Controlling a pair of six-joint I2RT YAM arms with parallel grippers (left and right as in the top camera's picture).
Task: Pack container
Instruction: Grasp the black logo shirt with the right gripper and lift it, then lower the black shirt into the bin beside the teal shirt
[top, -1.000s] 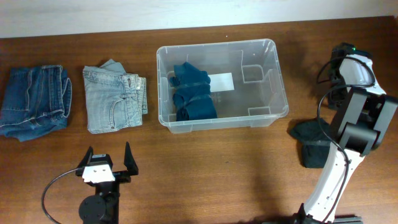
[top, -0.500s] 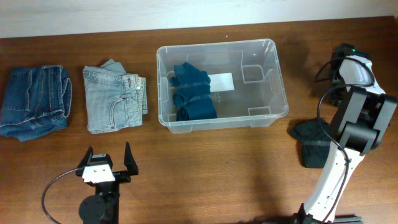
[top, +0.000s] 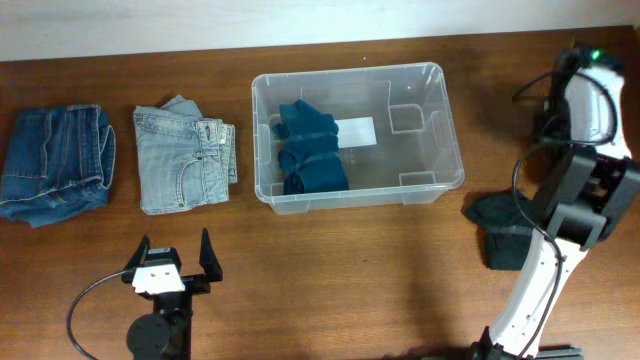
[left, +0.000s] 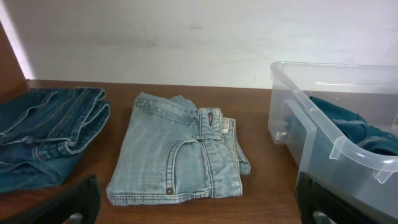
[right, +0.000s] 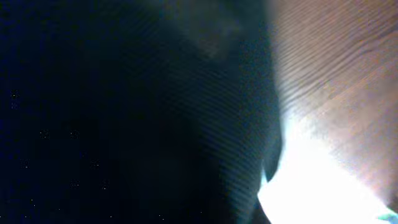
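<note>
- Container (top: 355, 135) at mid-surface, open on top; folded teal garment (top: 310, 150) in its left half, right half bare past the white label (top: 357, 131).
- Aim for that bare right half; lower the load flat, clear of the near rim.
- Dark garment (top: 500, 228) on the surface just right of the container, partly under the right arm (top: 585, 190).
- Right end effector hidden from above; clenched, with dark ribbed cloth filling its camera, so probably grasping that garment. Lift straight up first, checking that no fold trails.
- Left end effector (top: 175, 250) released, well apart, facing the light blue jeans (top: 185, 155); dark blue jeans (top: 58, 162) at far left.
</note>
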